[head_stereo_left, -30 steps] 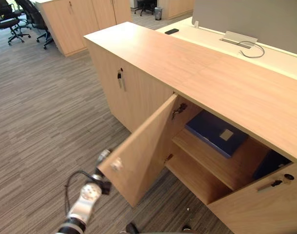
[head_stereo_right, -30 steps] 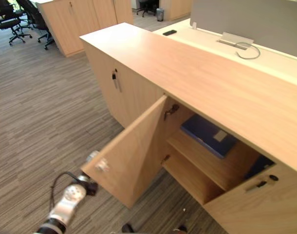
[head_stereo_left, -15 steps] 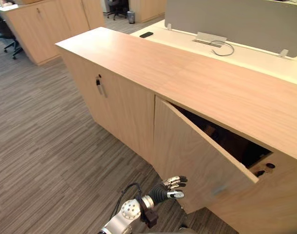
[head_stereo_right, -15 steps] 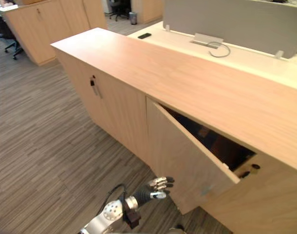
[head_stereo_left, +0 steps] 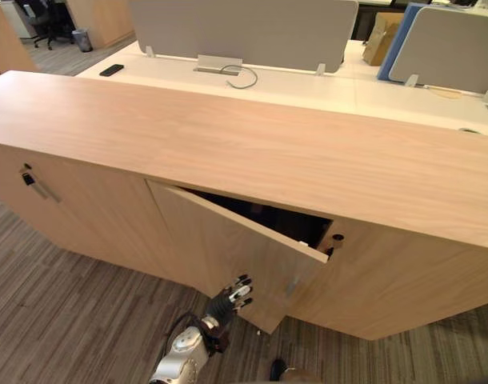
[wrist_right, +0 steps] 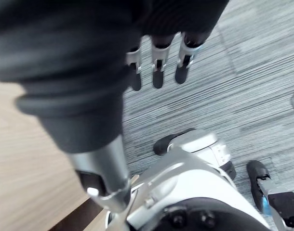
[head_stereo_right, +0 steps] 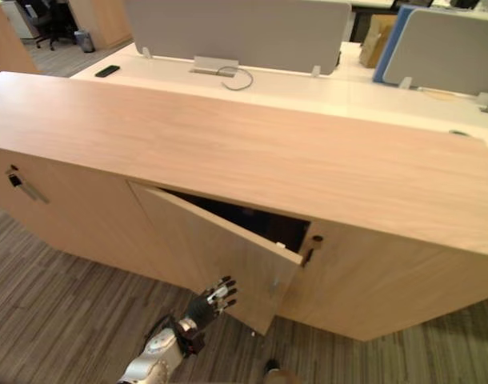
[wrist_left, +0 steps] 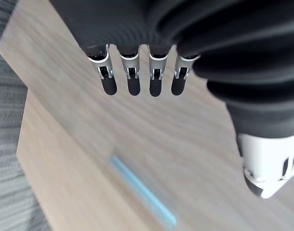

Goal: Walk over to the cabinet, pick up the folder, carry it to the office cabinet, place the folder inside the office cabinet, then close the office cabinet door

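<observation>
Light is bright and even; the long light-wood cabinet top (head_stereo_left: 252, 152) carries a soft pale sheen; the white desk surface (head_stereo_left: 324, 92) beyond it is brightest; the gap (head_stereo_left: 260, 216) behind the ajar light-wood door (head_stereo_left: 228, 248) is near black; soft shade lies under the top's overhang; pale highlights streak the dark ribbed cover of the left hand (wrist_left: 195, 38).

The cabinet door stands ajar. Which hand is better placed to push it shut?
Left: the left hand, fingers straight, is by the door's face; the right hand hangs over the carpet.
</observation>
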You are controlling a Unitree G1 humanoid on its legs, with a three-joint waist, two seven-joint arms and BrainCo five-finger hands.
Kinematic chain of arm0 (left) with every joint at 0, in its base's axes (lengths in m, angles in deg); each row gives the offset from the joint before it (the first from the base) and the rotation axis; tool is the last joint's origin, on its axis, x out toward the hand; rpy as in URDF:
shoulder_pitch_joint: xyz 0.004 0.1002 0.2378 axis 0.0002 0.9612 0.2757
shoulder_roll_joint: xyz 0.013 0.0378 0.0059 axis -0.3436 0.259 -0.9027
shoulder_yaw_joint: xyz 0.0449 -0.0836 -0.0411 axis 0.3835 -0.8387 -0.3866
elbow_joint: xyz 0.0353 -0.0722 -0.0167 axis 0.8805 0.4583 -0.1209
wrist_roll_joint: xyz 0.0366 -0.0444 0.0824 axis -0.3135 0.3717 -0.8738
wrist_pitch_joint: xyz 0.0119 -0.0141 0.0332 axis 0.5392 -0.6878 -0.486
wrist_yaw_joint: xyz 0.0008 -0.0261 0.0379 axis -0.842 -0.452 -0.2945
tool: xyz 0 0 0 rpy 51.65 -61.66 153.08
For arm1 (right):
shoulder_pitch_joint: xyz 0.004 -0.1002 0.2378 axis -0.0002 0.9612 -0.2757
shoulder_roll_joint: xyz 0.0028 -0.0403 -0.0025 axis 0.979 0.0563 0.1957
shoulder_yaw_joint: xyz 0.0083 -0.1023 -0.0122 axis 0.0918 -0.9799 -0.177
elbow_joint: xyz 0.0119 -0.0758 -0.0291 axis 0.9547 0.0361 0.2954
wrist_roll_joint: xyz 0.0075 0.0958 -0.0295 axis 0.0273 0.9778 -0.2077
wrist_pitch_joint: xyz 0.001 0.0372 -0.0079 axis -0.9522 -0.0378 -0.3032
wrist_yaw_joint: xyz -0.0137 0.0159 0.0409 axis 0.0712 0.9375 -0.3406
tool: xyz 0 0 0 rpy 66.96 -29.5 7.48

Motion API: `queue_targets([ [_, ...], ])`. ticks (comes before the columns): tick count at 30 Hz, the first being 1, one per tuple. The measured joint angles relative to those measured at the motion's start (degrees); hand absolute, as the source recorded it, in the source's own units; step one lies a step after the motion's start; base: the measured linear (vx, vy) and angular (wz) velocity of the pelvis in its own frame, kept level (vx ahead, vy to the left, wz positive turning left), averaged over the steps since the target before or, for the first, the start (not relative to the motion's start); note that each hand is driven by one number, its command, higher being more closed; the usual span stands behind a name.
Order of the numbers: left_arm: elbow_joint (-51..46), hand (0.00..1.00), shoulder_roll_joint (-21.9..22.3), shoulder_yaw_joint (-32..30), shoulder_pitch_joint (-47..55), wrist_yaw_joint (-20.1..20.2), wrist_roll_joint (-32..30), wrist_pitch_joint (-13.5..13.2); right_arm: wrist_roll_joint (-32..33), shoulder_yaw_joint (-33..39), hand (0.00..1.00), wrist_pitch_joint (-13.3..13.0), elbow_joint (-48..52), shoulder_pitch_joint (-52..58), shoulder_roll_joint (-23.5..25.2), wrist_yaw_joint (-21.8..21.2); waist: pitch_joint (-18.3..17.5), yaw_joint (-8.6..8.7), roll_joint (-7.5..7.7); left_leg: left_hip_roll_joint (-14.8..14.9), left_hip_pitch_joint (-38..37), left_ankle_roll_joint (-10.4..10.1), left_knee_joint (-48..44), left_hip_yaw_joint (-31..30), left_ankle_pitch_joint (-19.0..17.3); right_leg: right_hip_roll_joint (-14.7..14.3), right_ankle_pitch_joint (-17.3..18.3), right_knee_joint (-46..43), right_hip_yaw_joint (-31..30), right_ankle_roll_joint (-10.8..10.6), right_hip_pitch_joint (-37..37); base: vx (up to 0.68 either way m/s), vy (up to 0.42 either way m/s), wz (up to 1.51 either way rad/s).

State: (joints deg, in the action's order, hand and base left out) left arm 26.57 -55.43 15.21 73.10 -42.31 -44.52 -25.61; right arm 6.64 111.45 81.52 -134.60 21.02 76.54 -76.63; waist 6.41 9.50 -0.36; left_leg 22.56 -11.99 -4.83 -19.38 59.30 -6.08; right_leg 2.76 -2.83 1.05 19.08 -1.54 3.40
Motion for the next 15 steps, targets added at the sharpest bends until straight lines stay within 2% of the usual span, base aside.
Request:
queue_targets([
  [1,2.5,0.0,1.2,-3.3,0.4,-2.1,-2.3,-0.1,1.3,0.0,0.0,-0.2,-0.4,0.1,-0.1,0.3,0.3,-0.09,-0.36,4.5,-0.1,2.4,-7.1,0.0,-1.2,-1.8,0.8,-0.5,-1.8,1.1,0.7,0.17,-0.208,-0.8],
  [2,3.8,0.0,1.7,-4.6,0.5,-3.3,-3.6,-0.1,2.0,0.0,0.0,-0.2,-0.5,0.1,-0.1,0.6,0.3,-0.12,-0.65,6.3,-0.1,3.4,-9.7,-0.7,-1.3,-2.6,1.0,-0.7,-2.7,1.4,1.3,0.2,-0.203,-0.93],
  [3,7.2,0.0,2.8,-7.9,0.5,-7.3,-9.1,-1.5,3.1,-0.3,0.0,-0.8,-0.4,0.1,-0.2,1.4,0.5,-0.32,-0.93,9.1,0.4,5.5,-14.6,-5.2,-0.3,-3.9,1.6,-1.1,-5.5,2.4,2.1,0.14,-0.122,-0.69],
  [4,7.9,0.0,2.9,-8.5,0.4,-7.9,-10.0,-1.8,3.3,-0.4,0.0,-0.9,-0.4,0.1,-0.2,1.6,0.5,-0.41,-0.96,9.3,0.8,5.9,-15.4,-6.6,0.0,-4.1,1.6,-1.2,-6.0,2.5,2.1,0.15,-0.108,-0.83],
  [5,10.9,0.0,3.7,-10.1,0.2,-10.6,-13.6,-2.8,4.2,-0.6,0.0,-1.6,-0.1,0.1,-0.2,2.3,0.7,-0.48,-0.76,9.0,2.7,4.7,-17.7,-12.5,-1.7,-4.3,1.7,-1.5,-8.1,2.9,1.9,0.07,-0.027,-0.76],
  [6,13.8,0.0,3.8,-10.9,-0.2,-12.4,-15.6,-3.5,4.4,-0.6,0.0,-1.9,-0.1,-0.5,-0.4,3.1,1.2,-0.91,-0.55,5.7,4.3,3.2,-17.4,-19.0,-5.5,-3.8,1.7,-1.7,-10.7,3.0,1.9,0.08,0.011,-0.91],
  [7,15.0,0.0,3.9,-11.5,-0.4,-13.0,-15.8,-3.6,4.5,-0.5,0.0,-2.0,0.0,-0.8,-0.4,3.4,1.5,-1.2,-0.46,3.8,4.7,2.9,-16.6,-21.4,-6.9,-3.6,1.9,-1.8,-12.1,3.3,1.9,0.05,0.053,-1.03],
  [8,17.4,0.0,3.7,-12.9,-0.1,-13.6,-16.1,-3.6,4.7,-0.5,0.0,-2.4,0.3,-1.0,-0.5,3.6,1.7,-1.8,-0.55,0.5,5.8,2.3,-14.0,-25.9,-8.9,-3.3,1.9,-1.8,-14.7,3.2,1.9,0.01,0.137,-1.06],
  [9,20.1,0.0,3.2,-14.5,0.2,-13.6,-16.1,-3.8,4.8,-0.5,0.0,-2.3,0.5,-1.1,-0.4,3.6,1.8,-2.31,-0.63,-2.2,6.0,1.9,-9.5,-29.8,-9.4,-3.1,1.7,-1.9,-16.4,2.9,1.9,0.0,0.141,-0.96],
  [10,21.4,0.0,2.9,-15.2,0.4,-13.6,-16.1,-3.8,4.8,-0.5,0.0,-2.3,0.6,-1.1,-0.4,3.6,1.8,-2.41,-0.7,-3.1,6.0,1.8,-7.0,-31.3,-9.3,-3.1,1.6,-1.8,-17.1,2.6,1.9,-0.03,0.22,-0.77],
  [11,24.0,0.0,2.9,-16.9,0.4,-13.4,-16.0,-3.8,4.8,-0.4,0.0,-2.3,0.8,-0.9,-0.4,3.5,1.8,-2.57,-1.63,-4.4,5.8,0.9,-0.9,-32.4,-6.4,-3.6,1.4,-1.5,-18.5,1.3,2.1,0.01,0.321,-0.71],
  [12,26.2,0.0,2.8,-18.8,0.8,-13.2,-15.9,-3.6,4.9,0.1,0.0,-2.2,1.0,-0.9,-0.3,3.3,2.0,-2.83,-2.27,-5.0,4.0,-3.2,0.4,-31.5,-5.1,-3.3,1.0,-0.6,-19.9,0.2,3.0,0.04,0.334,-0.59],
  [14,27.0,0.0,2.4,-20.6,1.5,-12.9,-16.9,-3.5,4.9,0.1,0.0,-2.1,2.1,0.0,0.4,2.9,1.7,-2.71,-1.25,-8.3,1.9,-2.5,4.5,-29.3,-4.4,-1.0,0.1,0.9,-20.5,-0.8,3.6,0.07,0.285,-0.35],
  [15,27.1,0.0,2.3,-21.2,1.7,-12.8,-18.2,-3.5,4.9,0.2,0.0,-2.1,2.5,0.3,0.5,2.8,1.5,-2.89,-1.24,-9.5,1.3,-2.3,6.4,-28.4,-3.8,-0.3,-0.2,1.0,-21.1,-1.1,3.5,0.08,0.301,-0.33],
])
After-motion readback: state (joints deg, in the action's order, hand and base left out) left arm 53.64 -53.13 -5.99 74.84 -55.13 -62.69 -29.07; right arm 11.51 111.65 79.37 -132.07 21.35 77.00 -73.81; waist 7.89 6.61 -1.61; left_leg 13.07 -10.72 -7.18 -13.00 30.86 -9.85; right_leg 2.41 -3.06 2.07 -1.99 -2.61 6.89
